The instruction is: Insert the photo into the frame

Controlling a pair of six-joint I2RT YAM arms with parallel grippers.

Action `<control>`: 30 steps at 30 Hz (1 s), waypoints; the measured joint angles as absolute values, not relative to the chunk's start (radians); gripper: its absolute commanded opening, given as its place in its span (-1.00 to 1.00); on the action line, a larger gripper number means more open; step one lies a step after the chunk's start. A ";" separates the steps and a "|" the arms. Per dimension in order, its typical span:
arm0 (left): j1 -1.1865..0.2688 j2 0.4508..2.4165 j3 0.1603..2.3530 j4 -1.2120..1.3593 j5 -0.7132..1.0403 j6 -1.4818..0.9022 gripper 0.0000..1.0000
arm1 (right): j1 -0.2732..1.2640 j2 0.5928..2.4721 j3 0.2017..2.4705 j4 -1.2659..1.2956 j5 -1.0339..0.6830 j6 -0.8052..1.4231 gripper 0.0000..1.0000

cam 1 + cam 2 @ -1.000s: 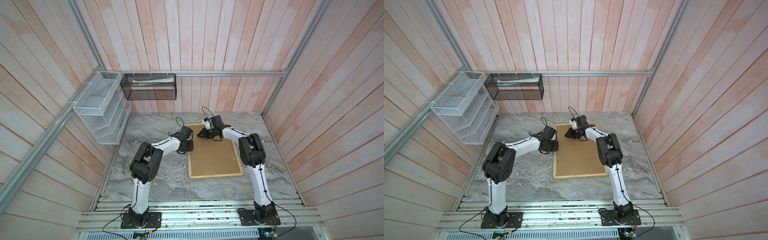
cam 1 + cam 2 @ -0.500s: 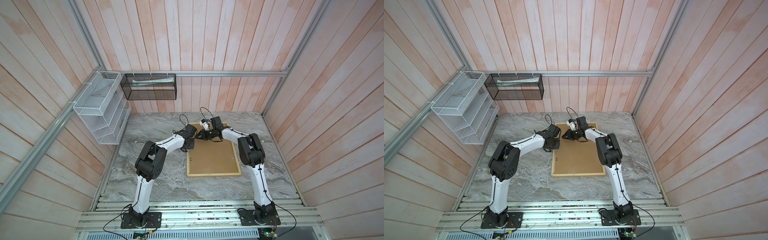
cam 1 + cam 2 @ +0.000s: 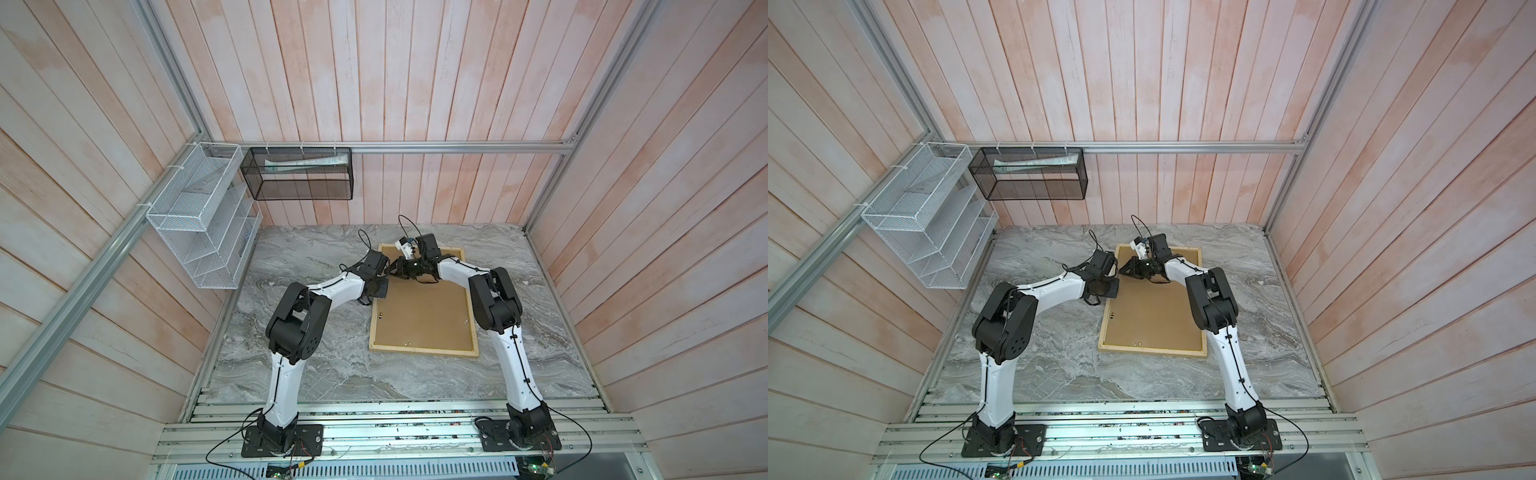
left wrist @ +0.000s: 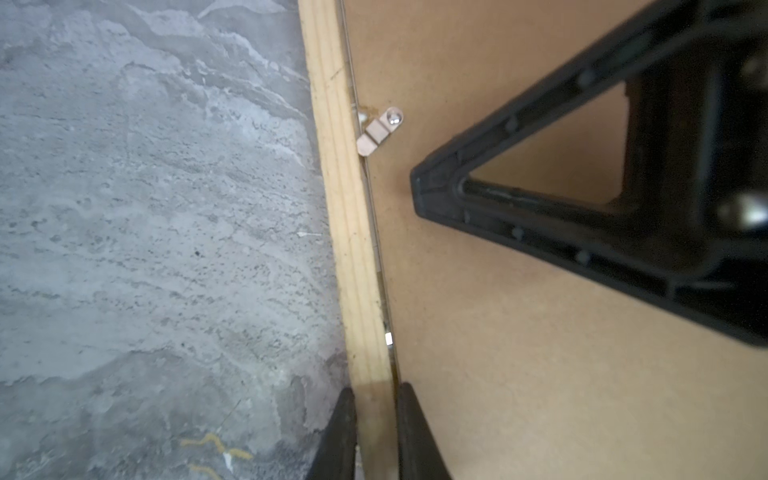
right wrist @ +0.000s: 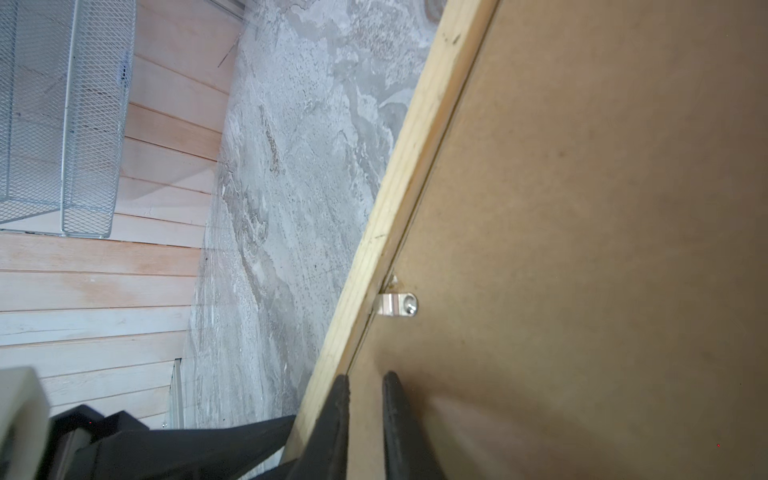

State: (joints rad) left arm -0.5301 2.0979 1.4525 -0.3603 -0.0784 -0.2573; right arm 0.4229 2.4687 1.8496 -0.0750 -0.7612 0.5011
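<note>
Left wrist view: left hand (image 4: 374, 390) clamps the frame (image 4: 340, 208) rail; right hand (image 5: 365, 376), narrowly parted and empty, sits over the board (image 5: 582, 208). No photo shows; probably beneath. Likely fastening the back: next, turn the clip (image 5: 397, 305) ahead of its fingertips.

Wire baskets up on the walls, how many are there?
2. A white mesh rack with several tiers hangs at the left; a black mesh basket hangs at the back, right beside it. None seems hidden.
</note>
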 measured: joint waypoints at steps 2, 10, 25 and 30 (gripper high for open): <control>-0.530 2.093 1.443 -0.348 -0.078 -0.263 -0.58 | 0.423 2.469 1.850 -0.075 -0.753 0.502 -0.62; -0.532 2.071 1.436 -0.401 -0.074 -0.283 -0.24 | 0.424 2.463 1.830 -0.049 -0.737 0.508 -0.63; -0.569 1.835 1.159 -0.454 -0.008 -0.388 -0.15 | 0.425 2.342 1.657 -0.048 -0.695 0.478 -0.63; -0.591 1.768 1.065 -0.428 0.017 -0.424 -0.17 | 0.441 2.257 1.532 -0.050 -0.670 0.465 -0.64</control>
